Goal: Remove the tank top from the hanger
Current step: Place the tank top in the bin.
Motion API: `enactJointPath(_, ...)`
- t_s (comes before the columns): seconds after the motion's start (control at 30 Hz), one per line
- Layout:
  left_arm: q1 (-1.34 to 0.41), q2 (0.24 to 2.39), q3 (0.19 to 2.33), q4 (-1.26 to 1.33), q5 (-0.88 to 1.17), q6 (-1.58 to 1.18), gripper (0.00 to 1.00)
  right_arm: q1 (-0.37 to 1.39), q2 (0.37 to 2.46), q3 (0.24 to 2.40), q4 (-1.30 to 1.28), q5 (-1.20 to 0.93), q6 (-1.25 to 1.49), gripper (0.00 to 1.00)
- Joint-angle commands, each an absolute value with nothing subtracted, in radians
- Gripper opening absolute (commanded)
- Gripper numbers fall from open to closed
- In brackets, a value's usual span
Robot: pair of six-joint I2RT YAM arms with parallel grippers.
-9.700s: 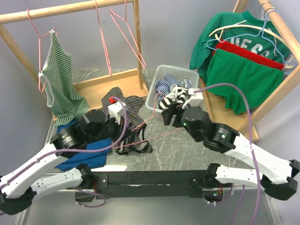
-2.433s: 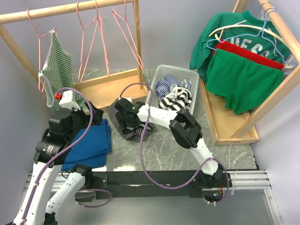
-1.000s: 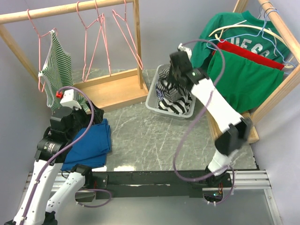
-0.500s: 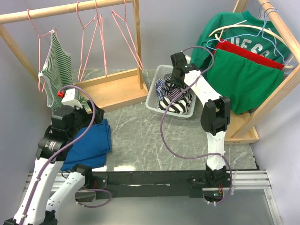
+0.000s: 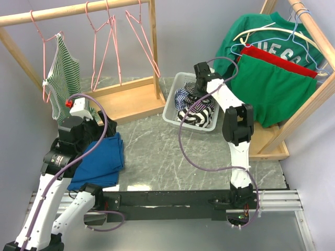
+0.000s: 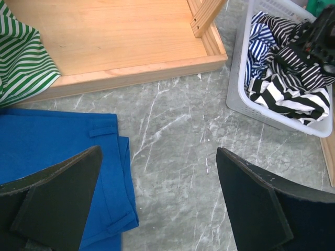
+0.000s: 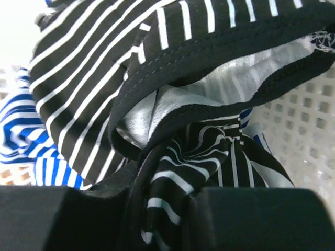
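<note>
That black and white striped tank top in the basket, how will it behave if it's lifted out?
The striped tank top would probably hang limp and stretch, since it folds and bunches where it passes between the right fingers. It looks thin, so likely light. Its straps may snag the blue striped garment beside it in the basket.

Black-and-white striped tank top (image 5: 197, 114) is off its hanger, crumpled in the white basket (image 5: 170, 102). Bare pink wire hangers (image 5: 140, 42) hang on the wooden rail (image 5: 63, 13)

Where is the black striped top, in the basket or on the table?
In the basket: the striped top lies bunched inside the grey basket, fabric pinched in the right gripper.
</note>
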State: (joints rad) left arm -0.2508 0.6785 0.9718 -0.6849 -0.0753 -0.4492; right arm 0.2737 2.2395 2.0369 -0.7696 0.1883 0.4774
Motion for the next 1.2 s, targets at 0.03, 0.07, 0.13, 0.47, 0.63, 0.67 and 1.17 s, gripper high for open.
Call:
enactJointPath(0.03, -0.247, 0.681, 1.043, -0.672, -0.072, -0.436, 0.96, 0.264, 2.203, 2.010, -0.784, 0.196, 0.446, 0.42)
enactJointPath(0.07, -0.247, 0.681, 1.048, -0.675, -0.077, -0.434, 0.96, 0.268, 2.162, 1.979, -0.784, 0.219, 0.454, 0.47)
enactJointPath(0.13, -0.247, 0.680, 1.063, -0.687, -0.080, -0.433, 0.96, 0.271, 2.091, 1.913, -0.737, 0.230, 0.451, 0.74)
enactJointPath(0.47, -0.247, 0.686, 1.141, -0.712, -0.127, -0.422, 0.96, 0.311, 1.749, 1.724, -0.604, 0.052, 0.348, 0.98)
enactJointPath(0.63, -0.247, 0.701, 1.203, -0.739, -0.184, -0.413, 0.96, 0.379, 1.607, 1.587, -0.588, 0.003, 0.350, 0.99)
enactJointPath(0.67, -0.247, 0.704, 1.227, -0.747, -0.195, -0.405, 0.96, 0.400, 1.576, 1.550, -0.580, 0.003, 0.354, 0.99)
enactJointPath(1.17, -0.247, 0.928, 1.598, -0.789, -0.443, -0.178, 0.96, 0.851, 1.181, 1.108, -0.479, 0.008, 0.557, 1.00)
